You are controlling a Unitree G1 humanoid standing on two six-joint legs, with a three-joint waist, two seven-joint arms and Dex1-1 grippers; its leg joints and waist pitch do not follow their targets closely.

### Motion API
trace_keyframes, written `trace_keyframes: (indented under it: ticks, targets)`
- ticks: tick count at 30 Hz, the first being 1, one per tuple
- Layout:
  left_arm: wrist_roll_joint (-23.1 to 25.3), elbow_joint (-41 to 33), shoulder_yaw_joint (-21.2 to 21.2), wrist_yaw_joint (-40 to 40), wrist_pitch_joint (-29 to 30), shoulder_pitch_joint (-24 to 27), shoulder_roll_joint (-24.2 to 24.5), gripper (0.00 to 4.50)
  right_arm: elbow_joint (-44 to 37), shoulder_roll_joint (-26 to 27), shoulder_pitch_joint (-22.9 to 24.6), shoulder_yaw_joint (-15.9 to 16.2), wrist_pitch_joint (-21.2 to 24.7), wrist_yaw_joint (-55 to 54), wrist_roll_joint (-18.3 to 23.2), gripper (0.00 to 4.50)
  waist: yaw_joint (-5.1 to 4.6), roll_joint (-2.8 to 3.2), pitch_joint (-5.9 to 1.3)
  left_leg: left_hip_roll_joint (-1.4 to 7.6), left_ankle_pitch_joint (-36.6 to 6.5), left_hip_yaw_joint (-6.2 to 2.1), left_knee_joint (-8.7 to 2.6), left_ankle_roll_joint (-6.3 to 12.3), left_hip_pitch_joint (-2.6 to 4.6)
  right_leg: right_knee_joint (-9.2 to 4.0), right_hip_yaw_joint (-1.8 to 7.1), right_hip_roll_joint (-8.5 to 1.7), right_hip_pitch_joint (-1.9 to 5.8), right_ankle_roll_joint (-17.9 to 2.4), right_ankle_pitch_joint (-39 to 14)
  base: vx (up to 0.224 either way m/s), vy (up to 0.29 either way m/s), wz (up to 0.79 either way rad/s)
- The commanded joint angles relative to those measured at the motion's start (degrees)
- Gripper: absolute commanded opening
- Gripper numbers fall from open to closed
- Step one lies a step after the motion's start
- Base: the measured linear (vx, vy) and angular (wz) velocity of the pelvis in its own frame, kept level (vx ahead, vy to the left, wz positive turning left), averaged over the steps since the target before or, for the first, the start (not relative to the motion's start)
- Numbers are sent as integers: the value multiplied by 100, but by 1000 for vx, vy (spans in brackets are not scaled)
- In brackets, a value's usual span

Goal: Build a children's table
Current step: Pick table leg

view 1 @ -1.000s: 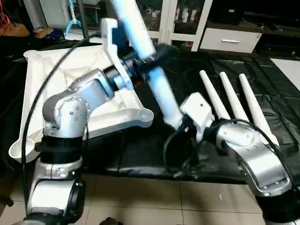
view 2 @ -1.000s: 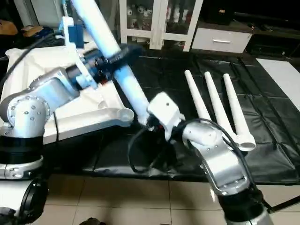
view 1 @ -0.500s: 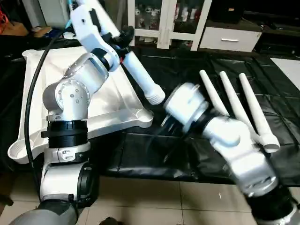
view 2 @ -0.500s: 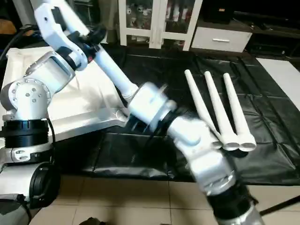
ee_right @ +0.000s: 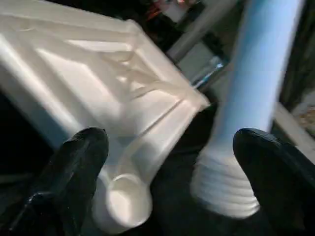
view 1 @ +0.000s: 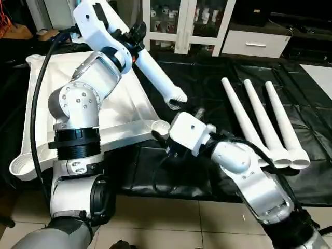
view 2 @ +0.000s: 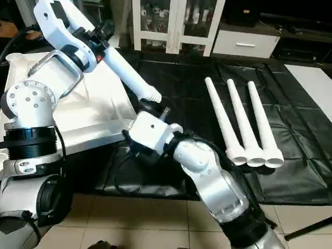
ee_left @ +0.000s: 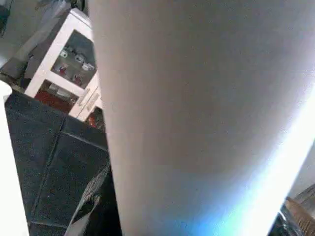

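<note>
Reaching in from the near right, the right hand [ee_right: 162, 162] hangs with its fingers [ee_right: 78, 162] spread wide, just beside the near corner socket [view 1: 158, 126] of the tabletop [view 1: 46, 98]. That top lies ribs-up on the left of the black mat [view 1: 218, 83]. Above it, the left hand [view 1: 136, 35] pinches one leg [view 1: 158, 78], threaded end down. Three more legs [view 1: 262, 122] lie side by side at right.

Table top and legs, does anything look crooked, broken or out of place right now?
Nothing looks damaged. The table top lies ribbed side up, and three legs lie side by side on the black mat. The fourth leg is in the left pincer, slanting, its threaded end above and clear of the near corner socket.
</note>
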Motion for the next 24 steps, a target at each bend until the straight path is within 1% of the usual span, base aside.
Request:
trace_keyframes:
  ticks: [1,4,5,6,7,8,9,10,11,14,17,19,20,21,23,24]
  targets:
    - [-110,-180,-52,44,113,-83,-38,172,116,8,-122,-140,-19,-136,-122,450,-11,52,-432,174,-757,-75,-397,-287,147,-369,189,-317,226,-1150,112,0,0,0]
    - [-111,-318,-150,-32,244,-45,-65,172,384,114,-374,-264,2,-228,-162,450,-15,51,-439,178,-721,-75,-397,-279,151,-355,181,-312,223,-1165,201,0,0,0]
    - [-121,-367,-192,-67,282,-29,-78,172,472,116,-433,-262,28,-233,-183,450,-21,40,-433,176,-737,-67,-396,-284,149,-363,183,-309,219,-1178,181,0,0,0]
    - [-125,-388,-210,-83,298,-23,-84,172,508,117,-457,-261,41,-233,-192,450,-10,45,-436,178,-750,-68,-394,-290,156,-359,182,-315,225,-1172,146,0,0,0]
    - [-134,-533,-354,-191,372,28,-87,172,703,104,-570,-237,130,-227,-270,450,-10,36,-430,180,-750,-67,-398,-289,150,-364,185,-313,227,-1156,144,0,0,0]
    - [-134,-533,-354,-191,372,28,-87,172,703,104,-570,-237,130,-227,-270,450,-9,36,-433,180,-732,-70,-398,-290,148,-355,182,-314,230,-1158,153,0,0,0]
    - [-215,-650,-414,-237,464,56,-124,172,893,73,-657,-191,232,-211,-374,450,-6,42,-437,181,-682,-64,-391,-287,149,-350,186,-315,229,-1157,217,0,0,0]
    - [-215,-650,-414,-237,464,56,-124,172,893,73,-657,-191,232,-211,-374,450,-18,34,-434,172,-664,-68,-394,-286,137,-344,182,-304,239,-1160,244,0,0,0]
    - [-302,-809,-517,-349,581,79,-125,172,1123,77,-753,-194,310,-241,-405,450,-18,12,-433,170,-646,-60,-391,-278,138,-358,185,-308,242,-1154,252,0,0,0]
    - [-378,-971,-621,-442,687,111,-127,171,1342,114,-835,-233,335,-310,-388,450,2,29,-443,171,-610,-51,-382,-281,145,-347,185,-314,234,-1222,276,0,0,0]
    - [-417,-1056,-678,-515,754,122,-120,170,1426,150,-858,-270,371,-304,-313,450,-7,23,-440,169,-592,-54,-383,-267,135,-339,180,-305,248,-1204,336,0,0,0]
    - [-399,-1069,-670,-518,768,121,-122,170,1449,193,-853,-327,360,-277,-268,420,-15,17,-435,164,-634,-49,-383,-245,136,-357,185,-308,247,-1172,257,0,0,0]
    - [-385,-1071,-664,-519,771,119,-121,170,1434,239,-831,-410,375,-254,-185,420,-18,16,-436,162,-649,-47,-381,-234,133,-356,187,-309,250,-1169,237,0,0,0]
    - [-373,-1080,-659,-535,786,120,-114,170,1412,250,-815,-453,387,-232,-161,410,-20,19,-437,170,-672,-54,-386,-239,137,-358,186,-310,247,-1161,195,0,0,0]
    - [-372,-1089,-649,-548,799,121,-102,170,1399,249,-790,-463,408,-217,-154,389,-19,25,-436,177,-680,-57,-389,-254,147,-356,179,-307,240,-1161,194,0,0,0]
    - [-372,-1091,-648,-552,802,121,-100,170,1399,248,-787,-465,410,-214,-156,380,-21,24,-436,171,-660,-54,-387,-260,141,-358,181,-301,239,-1163,218,0,0,0]
